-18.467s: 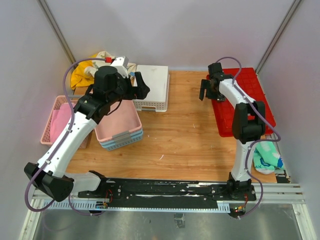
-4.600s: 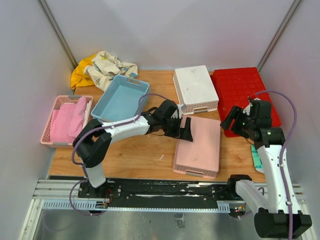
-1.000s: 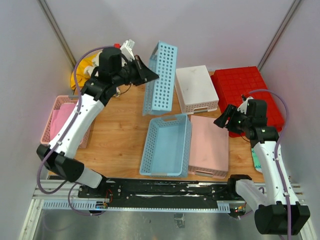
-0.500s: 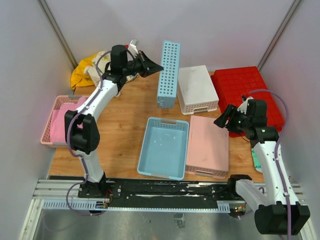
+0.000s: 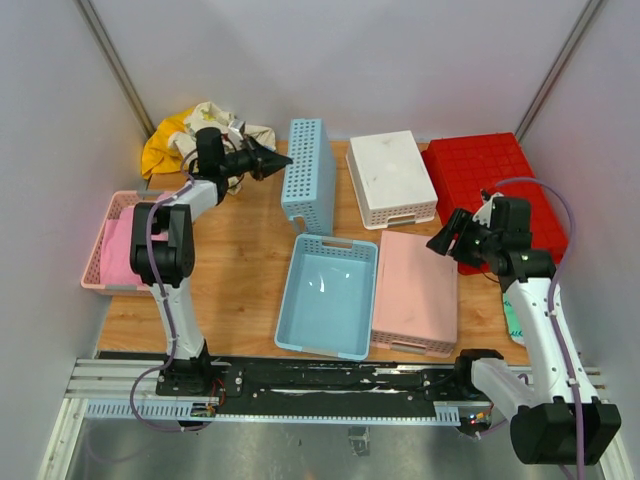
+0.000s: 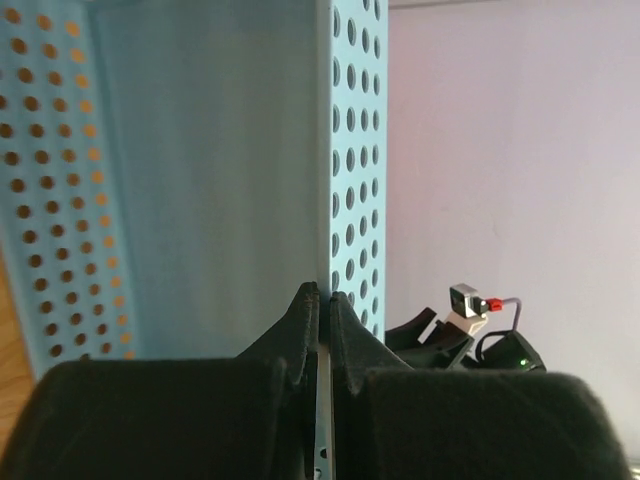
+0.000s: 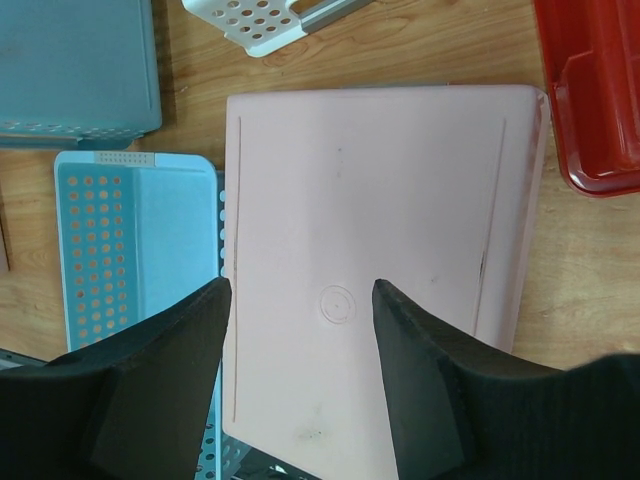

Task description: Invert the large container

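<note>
Wooden table [image 5: 240,260], pale walls [image 5: 400,60] | rear: red container [image 5: 490,175] | left fingers [image 6: 298,338] pinching upended blue basket [image 6: 200,180] | right fingers [image 7: 160,380] spread

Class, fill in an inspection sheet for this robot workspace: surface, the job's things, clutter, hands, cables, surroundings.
Surface: wooden table, crowded with baskets.
Job's things: large container, red, lying flat at the far right, grid-patterned face up, no hand on it.
Clutter: blue basket on edge; open blue basket; upturned pink basket; upturned white basket; pink basket with cloth; cloth heap.
Hands: left hand shut on the wall of the blue basket on edge; right hand open above the upturned pink basket.
Cables: purple cables looped along both arms.
Surroundings: pale walls; metal rail at the near edge.
</note>
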Motion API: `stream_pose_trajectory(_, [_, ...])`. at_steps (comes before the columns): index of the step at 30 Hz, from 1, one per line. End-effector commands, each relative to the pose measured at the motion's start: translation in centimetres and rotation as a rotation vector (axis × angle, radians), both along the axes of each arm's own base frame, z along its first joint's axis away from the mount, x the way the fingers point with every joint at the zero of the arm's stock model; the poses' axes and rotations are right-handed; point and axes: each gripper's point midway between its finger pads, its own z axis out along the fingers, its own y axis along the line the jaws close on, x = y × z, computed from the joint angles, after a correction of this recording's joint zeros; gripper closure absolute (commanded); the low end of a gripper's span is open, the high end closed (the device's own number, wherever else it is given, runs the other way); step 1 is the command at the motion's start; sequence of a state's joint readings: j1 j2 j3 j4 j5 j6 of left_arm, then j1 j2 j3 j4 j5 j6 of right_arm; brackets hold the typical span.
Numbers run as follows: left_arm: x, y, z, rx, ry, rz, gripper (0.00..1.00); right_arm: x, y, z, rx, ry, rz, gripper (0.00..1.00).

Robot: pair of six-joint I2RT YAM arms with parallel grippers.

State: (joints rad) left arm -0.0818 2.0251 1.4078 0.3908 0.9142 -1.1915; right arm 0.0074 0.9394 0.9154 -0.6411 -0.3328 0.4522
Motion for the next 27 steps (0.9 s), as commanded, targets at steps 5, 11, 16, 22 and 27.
stream_pose_trajectory(5, [-0.5, 5.5, -7.3, 0.225, 0.066, 0.031, 0.90, 0.3, 0.7, 0.8, -0.005, -0.010, -0.003, 0.40])
stream_pose_trajectory(11, [0.5, 7.5, -10.7, 0.433, 0.130, 0.054, 0.40, 0.4, 1.4, 1.0, -0.011, -0.008, 0.013, 0.40])
stream_pose_trajectory(16, [2.0, 10.8, -9.3, 0.658, 0.109, 0.154, 0.08, 0.2, 1.5, 1.2, -0.022, -0.010, 0.013, 0.40])
stream_pose_trajectory(22, [0.6, 15.2, -2.2, 0.923, 0.005, 0.371, 0.01, -0.1, 1.0, 0.9, -0.048, -0.006, -0.005, 0.39])
stream_pose_trajectory(27, [-5.2, 12.1, 1.4, 1.065, -0.108, 0.370, 0.01, 0.4, 0.4, 0.7, -0.074, 0.003, -0.032, 0.38])
